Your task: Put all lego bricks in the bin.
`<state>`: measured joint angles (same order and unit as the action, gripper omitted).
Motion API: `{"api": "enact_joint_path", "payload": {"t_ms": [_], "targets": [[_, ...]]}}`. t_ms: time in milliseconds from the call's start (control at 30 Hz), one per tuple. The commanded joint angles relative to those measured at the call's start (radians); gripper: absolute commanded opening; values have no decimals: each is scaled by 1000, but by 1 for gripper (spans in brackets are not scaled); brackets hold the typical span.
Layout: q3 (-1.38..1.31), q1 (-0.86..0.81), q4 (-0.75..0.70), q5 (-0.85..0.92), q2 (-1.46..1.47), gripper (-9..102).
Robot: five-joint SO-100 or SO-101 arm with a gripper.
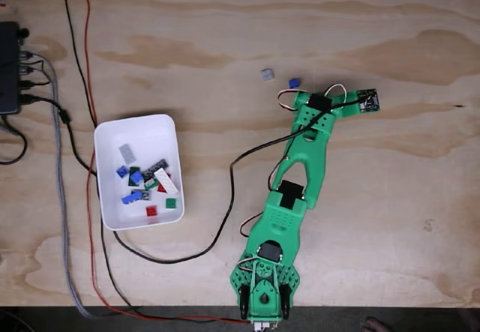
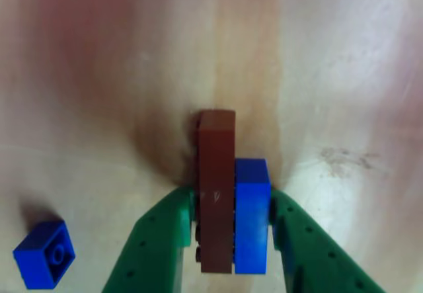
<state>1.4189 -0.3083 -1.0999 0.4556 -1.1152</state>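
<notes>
My gripper [image 2: 232, 230] is clamped on a brown brick [image 2: 217, 194] and a blue brick [image 2: 252, 213] pressed together. Another blue brick [image 2: 43, 254] lies loose beside them, well away from the bin [image 1: 112, 133].

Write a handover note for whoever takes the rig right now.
Gripper: shut on a brown brick and a blue brick, pinched side by side between the green fingers.
On the table: a small blue brick beside the gripper; in the fixed view, a grey brick and a blue brick near the arm's far end.
Done: about ten bricks lie in the white bin.
Left: carry the held pair to the bin, then fetch the loose ones.
</notes>
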Motion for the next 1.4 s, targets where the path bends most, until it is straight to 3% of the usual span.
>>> {"api": "enact_joint_path", "payload": {"t_ms": [0, 133, 233, 433, 600, 700, 733, 800, 867, 967, 1067, 1200, 1367], "targets": [[104, 29, 32, 21, -225, 0], [351, 190, -3, 75, -729, 0], [394, 466, -130, 112, -973, 0], [304, 1051, -219, -64, -808, 0], [18, 1215, -301, -149, -620, 0], [3, 1267, -313, -153, -571, 0], [21, 1259, -308, -153, -569, 8], [75, 1203, -278, -152, -601, 36], [138, 1121, -241, -137, -672, 46], [193, 928, -216, -95, -815, 46], [216, 612, -187, 26, -922, 43], [474, 227, 123, 354, -881, 41], [459, 101, 225, 509, -592, 37]]}}
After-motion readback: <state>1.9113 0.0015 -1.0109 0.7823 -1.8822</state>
